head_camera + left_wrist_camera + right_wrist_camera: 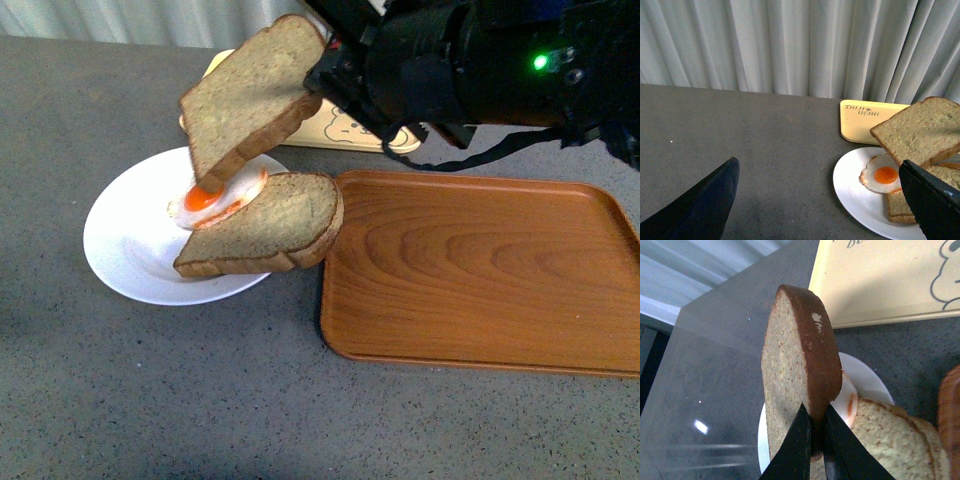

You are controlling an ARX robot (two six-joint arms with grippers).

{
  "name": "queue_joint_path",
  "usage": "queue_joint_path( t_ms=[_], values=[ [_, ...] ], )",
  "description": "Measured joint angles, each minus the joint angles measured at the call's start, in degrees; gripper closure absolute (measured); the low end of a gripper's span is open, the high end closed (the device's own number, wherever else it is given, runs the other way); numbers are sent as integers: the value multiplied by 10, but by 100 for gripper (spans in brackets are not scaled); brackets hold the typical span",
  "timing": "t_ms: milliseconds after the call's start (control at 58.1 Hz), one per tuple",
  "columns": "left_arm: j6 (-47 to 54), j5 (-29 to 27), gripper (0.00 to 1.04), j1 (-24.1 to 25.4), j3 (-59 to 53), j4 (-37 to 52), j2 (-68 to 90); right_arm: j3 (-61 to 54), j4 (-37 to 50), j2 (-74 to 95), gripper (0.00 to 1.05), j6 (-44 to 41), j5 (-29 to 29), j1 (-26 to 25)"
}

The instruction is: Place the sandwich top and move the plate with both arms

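Note:
The sandwich top (255, 95), a thick brown bread slice, hangs tilted above the white plate (125, 240), with my right gripper (322, 72) shut on its upper corner. In the right wrist view the black fingers (800, 445) pinch the slice's crust edge (812, 370). On the plate lie a fried egg (212, 200) and a second bread slice (270, 225) that overhangs the plate's right rim. The left wrist view shows the held slice (920, 130) over the egg (885, 174) and plate (855, 192). My left gripper (820, 200) is open, low over the grey table, left of the plate.
A brown wood-grain tray (480, 270) lies right of the plate, almost touching the lower slice. A cream bear-print tray (350, 128) sits behind, partly under my right arm (480, 60). Curtains (790, 45) back the table's far edge.

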Motion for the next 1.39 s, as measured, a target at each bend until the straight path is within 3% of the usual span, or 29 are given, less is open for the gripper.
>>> queue_joint_path(
  t_ms=[396,878,1187,1394],
  values=[
    [0,0,9,0,0,0,0,-6,-52,7,103,15,41,30],
    [0,0,9,0,0,0,0,-24,-87,9,103,38,48,46],
    [0,0,9,0,0,0,0,-58,-93,-10,56,24,72,46],
    [0,0,9,0,0,0,0,-104,-93,-100,23,5,89,0]
  ],
)
